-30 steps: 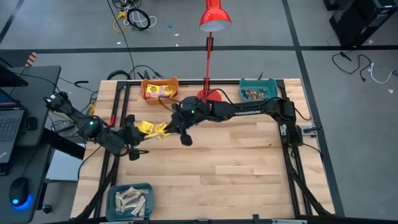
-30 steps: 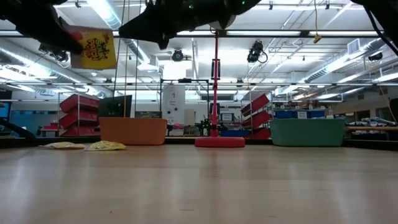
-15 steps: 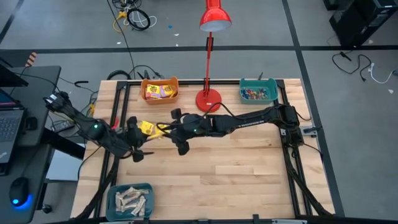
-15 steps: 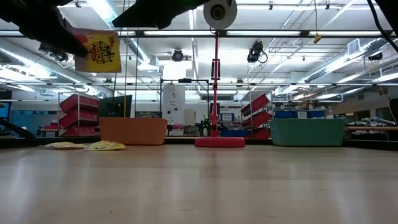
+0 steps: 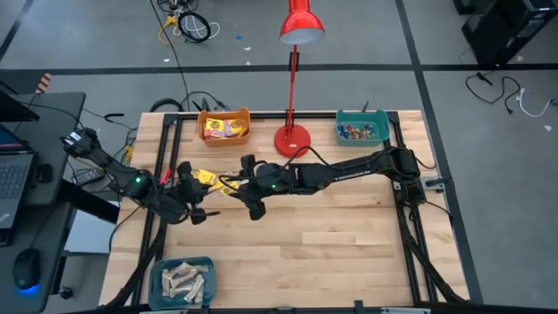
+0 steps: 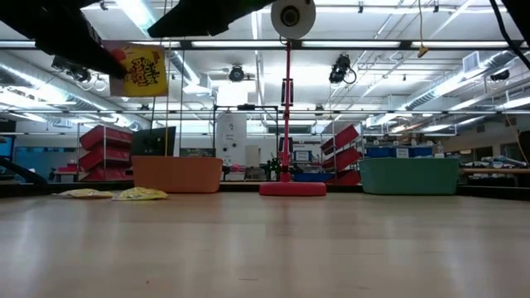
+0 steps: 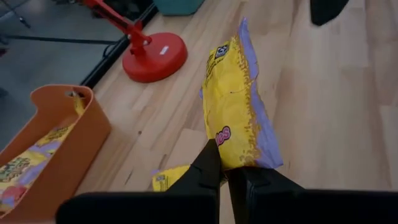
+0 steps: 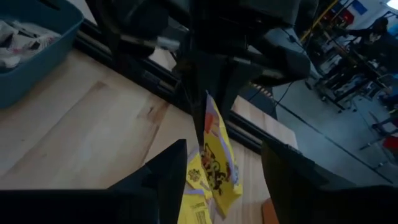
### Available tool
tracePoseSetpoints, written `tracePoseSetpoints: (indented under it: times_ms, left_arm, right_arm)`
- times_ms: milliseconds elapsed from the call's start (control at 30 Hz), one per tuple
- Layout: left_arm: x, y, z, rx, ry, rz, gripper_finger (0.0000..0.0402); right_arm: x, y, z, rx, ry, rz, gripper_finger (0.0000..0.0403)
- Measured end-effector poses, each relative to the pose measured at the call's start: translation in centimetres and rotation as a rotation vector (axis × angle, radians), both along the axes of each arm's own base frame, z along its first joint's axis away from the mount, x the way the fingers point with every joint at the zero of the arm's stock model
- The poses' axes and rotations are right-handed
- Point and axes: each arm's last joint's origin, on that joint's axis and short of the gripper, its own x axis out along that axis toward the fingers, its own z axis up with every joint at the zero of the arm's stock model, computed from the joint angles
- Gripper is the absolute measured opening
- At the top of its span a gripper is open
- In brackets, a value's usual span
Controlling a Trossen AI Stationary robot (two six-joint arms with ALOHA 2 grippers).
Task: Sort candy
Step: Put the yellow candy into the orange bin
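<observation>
A yellow candy packet (image 7: 236,106) with dark print is up in the air, with my left gripper (image 7: 230,174) shut on it above the table's left middle (image 5: 193,181). In the low view the packet (image 6: 145,70) shows high over the wood. My right gripper (image 8: 227,180) stands open around the packet's right (image 5: 251,187) end. Two more yellow packets (image 6: 141,194) lie flat on the table below. More yellow packets fill the orange bin (image 5: 224,127). Small coloured candy sits in the teal bin (image 5: 362,129), and pale bars lie in the blue bin (image 5: 183,281). My left gripper pinches one end of the yellow packet (image 7: 239,158) between its two fingers (image 7: 208,165). The fingers come from the table's left, slanting a little downward. The packet sticks out beyond them edge-up, lifted clear of the table.
A red desk lamp stands on its round base (image 5: 292,139) at the far middle, between the orange and teal bins. The near right part of the wooden table (image 5: 349,235) is bare. A laptop and a mouse lie off the table's left side.
My right gripper has opened wide and rolled about its own axis. Its arm has swung toward the table's near edge, away from the lamp. The packet has stayed aloft in my left gripper.
</observation>
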Motion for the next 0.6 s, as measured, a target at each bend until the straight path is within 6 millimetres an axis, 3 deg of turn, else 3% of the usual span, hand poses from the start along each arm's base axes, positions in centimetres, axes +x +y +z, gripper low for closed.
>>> tracePoseSetpoints:
  times_ms: [367, 600]
  left_arm:
    - [0.9, -0.6, 1.1, 0.072, -0.063, -0.120, 0.0010]
    - [0.9, -0.6, 1.1, 0.077, -0.057, -0.125, 0.0014]
  right_arm:
    - [-0.1, -0.2, -0.2, 0.003, 0.024, -0.013, 0.0178]
    - [-0.1, -0.2, -0.3, 0.002, 0.038, -0.012, 0.0090]
